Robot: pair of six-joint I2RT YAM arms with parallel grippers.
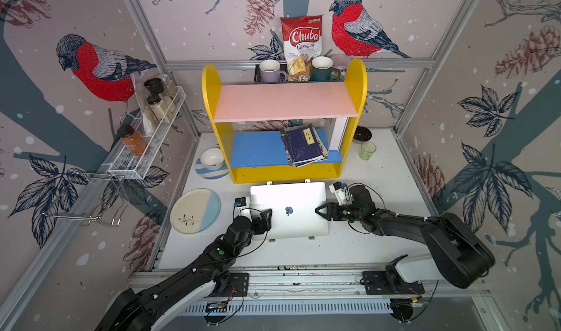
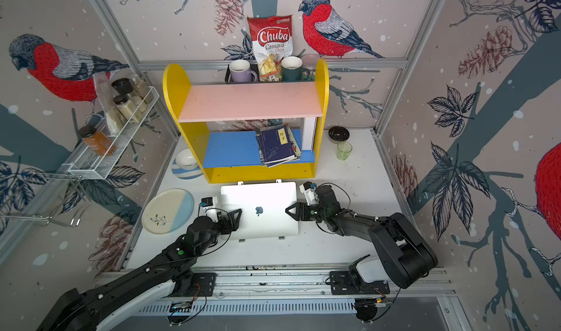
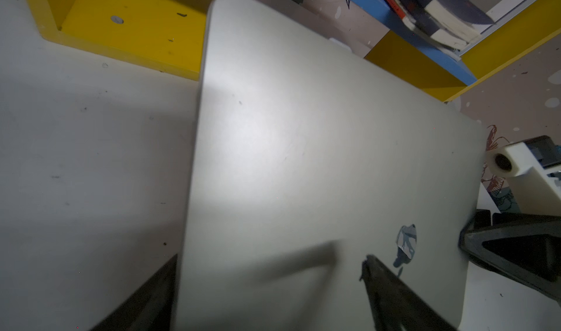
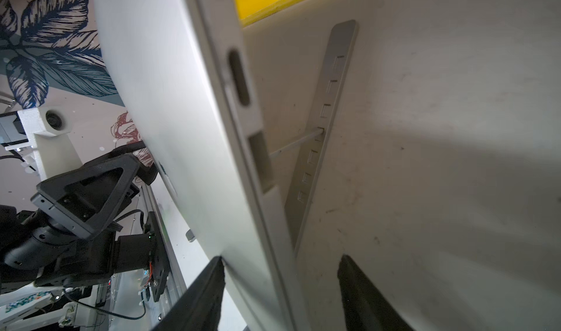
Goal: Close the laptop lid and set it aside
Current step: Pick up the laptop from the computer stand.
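Note:
The laptop [image 1: 288, 223] lies shut on a metal stand [image 4: 328, 116], in front of the yellow shelf. Its lid [image 1: 288, 199] faces up with the apple logo showing in both top views [image 2: 259, 210]. My left gripper [image 1: 267, 217] is open at the laptop's left edge, with one finger [image 3: 388, 293] over the lid [image 3: 303, 162] and the other beyond the edge. My right gripper [image 1: 318, 211] is open around the right edge. One of its fingers [image 4: 200, 299] touches the lid [image 4: 170, 101]. The other finger [image 4: 364, 299] sits below the laptop, apart from it.
The yellow shelf [image 1: 285, 171] with books [image 1: 303, 145] stands just behind the laptop. A plate [image 1: 194, 211] lies to the left, with a white bowl [image 1: 212, 157] on a striped dish behind it. A green glass [image 1: 368, 150] and a black bowl [image 1: 362, 133] sit at the back right.

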